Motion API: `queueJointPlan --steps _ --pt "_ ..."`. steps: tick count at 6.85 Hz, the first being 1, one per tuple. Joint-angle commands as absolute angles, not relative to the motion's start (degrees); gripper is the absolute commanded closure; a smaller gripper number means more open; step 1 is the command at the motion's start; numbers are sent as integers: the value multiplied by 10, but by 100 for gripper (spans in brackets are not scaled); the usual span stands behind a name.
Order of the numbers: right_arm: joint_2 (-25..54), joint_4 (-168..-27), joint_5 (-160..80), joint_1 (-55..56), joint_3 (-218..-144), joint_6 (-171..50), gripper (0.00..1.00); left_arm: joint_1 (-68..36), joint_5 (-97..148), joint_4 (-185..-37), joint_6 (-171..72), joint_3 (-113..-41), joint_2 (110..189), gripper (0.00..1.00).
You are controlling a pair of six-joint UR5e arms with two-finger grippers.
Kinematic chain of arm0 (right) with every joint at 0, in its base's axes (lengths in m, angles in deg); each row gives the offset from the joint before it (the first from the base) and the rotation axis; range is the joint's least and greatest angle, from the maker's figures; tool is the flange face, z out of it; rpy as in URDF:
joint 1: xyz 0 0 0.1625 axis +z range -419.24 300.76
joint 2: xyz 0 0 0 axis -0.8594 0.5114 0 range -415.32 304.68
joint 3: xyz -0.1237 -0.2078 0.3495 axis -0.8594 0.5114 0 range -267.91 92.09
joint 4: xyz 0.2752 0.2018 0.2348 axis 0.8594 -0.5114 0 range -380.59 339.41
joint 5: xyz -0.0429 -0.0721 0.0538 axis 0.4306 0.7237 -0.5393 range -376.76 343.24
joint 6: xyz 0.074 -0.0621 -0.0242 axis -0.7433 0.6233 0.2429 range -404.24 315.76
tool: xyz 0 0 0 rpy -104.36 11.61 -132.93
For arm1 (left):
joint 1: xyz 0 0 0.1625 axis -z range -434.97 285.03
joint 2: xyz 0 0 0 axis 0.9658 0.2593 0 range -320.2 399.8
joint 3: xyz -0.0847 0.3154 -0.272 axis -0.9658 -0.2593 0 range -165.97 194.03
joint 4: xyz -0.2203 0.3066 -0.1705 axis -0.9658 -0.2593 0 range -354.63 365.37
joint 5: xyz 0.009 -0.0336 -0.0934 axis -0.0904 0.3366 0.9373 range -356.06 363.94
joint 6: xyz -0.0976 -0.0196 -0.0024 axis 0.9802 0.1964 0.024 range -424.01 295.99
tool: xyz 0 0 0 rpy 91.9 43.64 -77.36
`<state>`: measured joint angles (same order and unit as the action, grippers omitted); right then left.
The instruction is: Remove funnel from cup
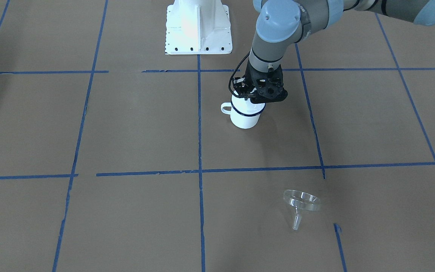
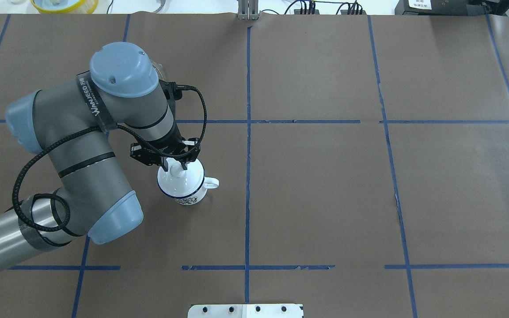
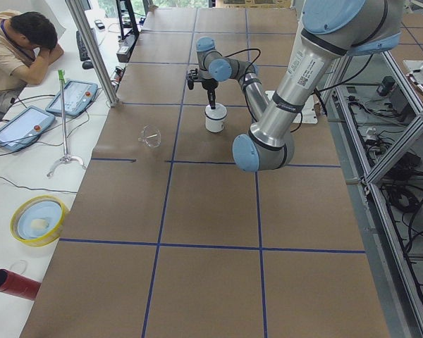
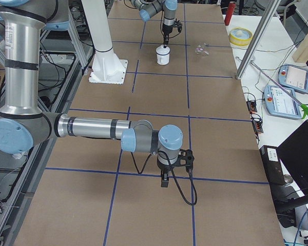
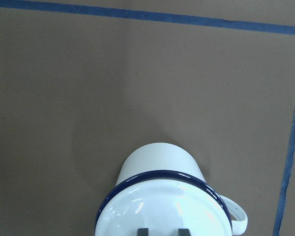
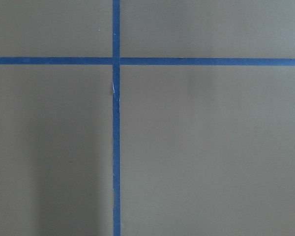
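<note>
The clear funnel (image 1: 300,206) lies on its side on the brown table, well away from the cup, toward the operators' side; it also shows in the exterior left view (image 3: 151,135) and the exterior right view (image 4: 200,49). The cup (image 1: 244,119) is a white mug with a blue rim, upright, with a white domed lid (image 2: 189,179) on it. My left gripper (image 2: 175,167) is right over the cup, its fingers opening around the lid's knob (image 2: 176,171). In the left wrist view its fingertips (image 5: 143,231) sit just above the lid (image 5: 162,206). My right gripper (image 4: 164,179) hangs over bare table far from both; I cannot tell whether it is open or closed.
The white robot base (image 1: 198,28) stands behind the cup. Blue tape lines (image 1: 199,124) divide the table into squares. A yellow bowl (image 3: 37,218) and a red cylinder (image 3: 10,284) lie beyond the table edge. An operator (image 3: 21,42) sits by two teach pendants.
</note>
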<state>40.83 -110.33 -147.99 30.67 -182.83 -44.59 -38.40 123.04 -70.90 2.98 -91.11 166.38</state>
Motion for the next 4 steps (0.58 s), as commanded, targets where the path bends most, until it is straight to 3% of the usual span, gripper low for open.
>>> queueJointPlan --steps 1,4 --pt "408 -1103 -1480 307 -1828 -446 0 -383 1229 -712 28 -913 1661 0" --pt "408 -1103 -1480 307 -1828 -446 0 -321 1231 -709 -50 -955 1650 0"
